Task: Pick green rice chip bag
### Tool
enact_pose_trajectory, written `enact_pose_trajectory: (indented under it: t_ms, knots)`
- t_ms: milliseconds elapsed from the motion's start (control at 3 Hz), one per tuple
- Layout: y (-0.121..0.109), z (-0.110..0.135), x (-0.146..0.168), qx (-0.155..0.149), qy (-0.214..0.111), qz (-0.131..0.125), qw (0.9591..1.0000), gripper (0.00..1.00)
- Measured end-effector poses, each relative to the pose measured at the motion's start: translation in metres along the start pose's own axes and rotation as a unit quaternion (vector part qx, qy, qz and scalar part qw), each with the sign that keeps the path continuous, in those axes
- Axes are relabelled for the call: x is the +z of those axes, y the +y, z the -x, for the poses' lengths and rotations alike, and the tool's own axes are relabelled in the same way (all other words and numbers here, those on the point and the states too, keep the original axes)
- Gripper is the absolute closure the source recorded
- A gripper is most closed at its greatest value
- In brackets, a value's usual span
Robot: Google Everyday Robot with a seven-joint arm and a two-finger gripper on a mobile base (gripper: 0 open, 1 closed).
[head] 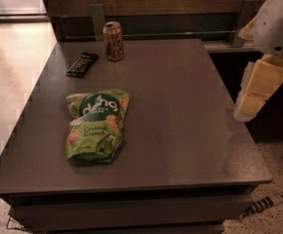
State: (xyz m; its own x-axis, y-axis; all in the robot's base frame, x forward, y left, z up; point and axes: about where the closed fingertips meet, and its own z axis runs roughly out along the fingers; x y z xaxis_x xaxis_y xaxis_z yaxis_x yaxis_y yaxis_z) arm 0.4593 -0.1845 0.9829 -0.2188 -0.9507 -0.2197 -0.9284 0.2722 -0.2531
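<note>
The green rice chip bag (96,126) lies flat on the left half of the dark grey table (180,111). It is crinkled light green, with a dark green circle, white "dang" lettering and pictures of tan chips. My gripper (247,108) hangs off the table's right edge, pointing down. Its cream-coloured end is below the white arm housing (278,21). It is far to the right of the bag and touches nothing.
An orange drink can (113,41) stands upright at the back of the table. A small black bar wrapper (82,64) lies to the can's left. A wooden wall with metal brackets runs behind the table. Pale floor lies to the left, and a striped cable (263,204) lies on the floor at lower right.
</note>
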Motion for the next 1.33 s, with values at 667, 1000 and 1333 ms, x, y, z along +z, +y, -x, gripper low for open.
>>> enact_pose_trajectory:
  t_ms: [667,1000,1333]
  knots:
    - [0.009,0.078,0.041,0.025,-0.032,0.04,0.9984,0.0]
    - [0.047,0.114,0.064,0.028,-0.081,0.061,0.9944,0.0]
    - [0.085,0.14,0.098,0.023,-0.129,0.087,0.9875,0.0]
